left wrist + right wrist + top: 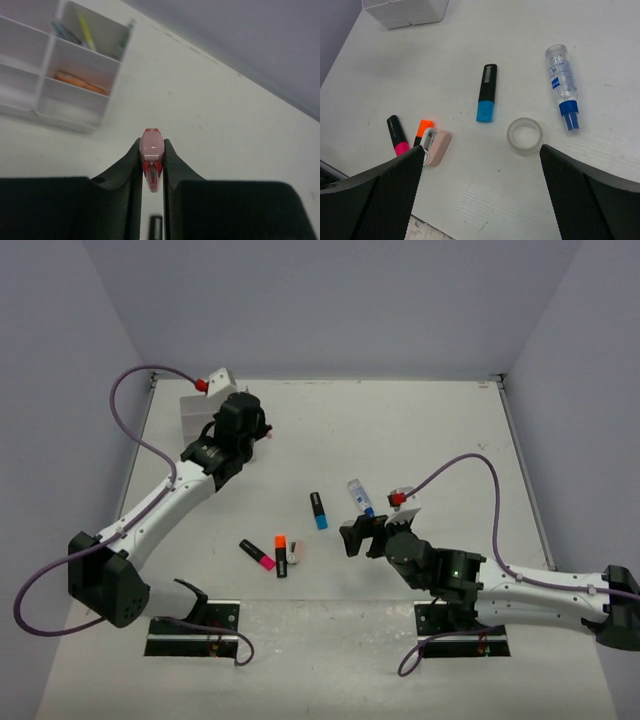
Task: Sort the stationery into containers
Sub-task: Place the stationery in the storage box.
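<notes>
In the left wrist view my left gripper [151, 150] is shut on a small pink-and-red item [151, 146] that sticks out past the fingertips. It is held above the table, beside the white compartment tray [46, 64], which holds an orange piece [80, 83] and thin pens [86, 31]. My right gripper [482, 165] hangs wide open over the loose stationery. Below it lie a clear tape ring [524, 135], a blue-ended highlighter [486, 93], a blue-capped tube [561, 80], a pink-ended highlighter [397, 135], an orange-ended highlighter [423, 130] and a pink eraser [439, 147].
From above, the tray [192, 412] stands at the back left with the left gripper [255, 428] just right of it. The right gripper [362, 535] hovers near the table's middle. The highlighters [319, 510] and the tube [360, 497] lie between the arms. Purple cables loop beside both arms.
</notes>
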Motion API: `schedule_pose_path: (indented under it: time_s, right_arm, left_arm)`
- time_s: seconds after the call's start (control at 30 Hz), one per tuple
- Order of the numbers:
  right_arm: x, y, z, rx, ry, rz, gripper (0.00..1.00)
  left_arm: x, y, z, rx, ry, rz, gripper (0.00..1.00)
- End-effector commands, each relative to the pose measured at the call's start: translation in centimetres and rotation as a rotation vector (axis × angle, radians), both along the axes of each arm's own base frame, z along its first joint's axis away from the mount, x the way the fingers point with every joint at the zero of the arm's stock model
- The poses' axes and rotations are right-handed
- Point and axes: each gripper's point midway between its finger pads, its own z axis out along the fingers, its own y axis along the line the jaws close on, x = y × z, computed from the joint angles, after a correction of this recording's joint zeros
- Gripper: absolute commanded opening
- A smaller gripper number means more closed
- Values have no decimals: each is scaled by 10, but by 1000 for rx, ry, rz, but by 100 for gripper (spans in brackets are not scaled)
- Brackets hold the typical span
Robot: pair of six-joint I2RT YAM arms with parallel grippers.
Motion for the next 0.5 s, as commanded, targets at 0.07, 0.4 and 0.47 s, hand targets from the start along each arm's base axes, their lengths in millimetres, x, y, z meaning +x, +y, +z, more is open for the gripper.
schedule_pose_path:
  time_s: [0.07, 0.4, 0.47]
  right_arm:
    - [-4, -21, 11, 94, -19, -22, 99]
    - [-23, -25, 10, 173, -5, 83, 99]
    - [-25, -24, 10, 178, 0, 96, 99]
  left_arm:
    - [53, 96, 1, 206, -42, 379, 0]
    - [111, 118, -37, 266, -28, 490, 0]
    - [118, 118, -43, 272, -39, 498, 0]
